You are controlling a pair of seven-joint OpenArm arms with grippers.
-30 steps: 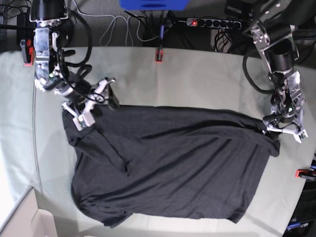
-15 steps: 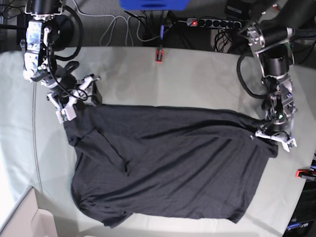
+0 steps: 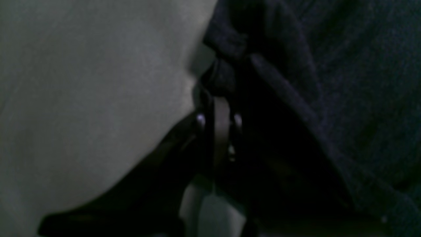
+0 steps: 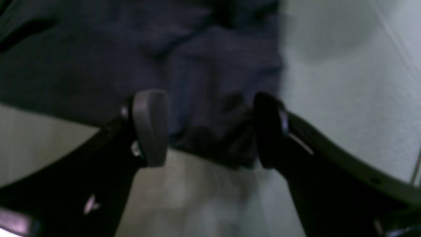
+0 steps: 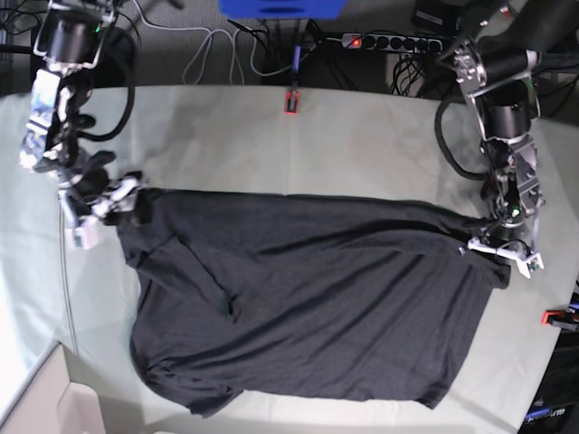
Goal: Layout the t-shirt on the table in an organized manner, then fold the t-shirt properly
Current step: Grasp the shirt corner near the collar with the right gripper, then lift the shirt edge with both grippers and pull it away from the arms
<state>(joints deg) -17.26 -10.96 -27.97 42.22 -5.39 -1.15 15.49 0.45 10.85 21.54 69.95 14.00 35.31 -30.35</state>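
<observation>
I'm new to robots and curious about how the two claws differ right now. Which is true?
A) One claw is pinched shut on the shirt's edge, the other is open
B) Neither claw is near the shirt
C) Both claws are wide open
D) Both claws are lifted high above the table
A: the left gripper is pinched shut on the t-shirt edge, while the right gripper stands open around a fold.

1 t-shirt (image 5: 308,298), 1 table (image 5: 362,145), 2 hands, 3 red clamps (image 5: 291,101), 1 power strip (image 5: 389,42).
</observation>
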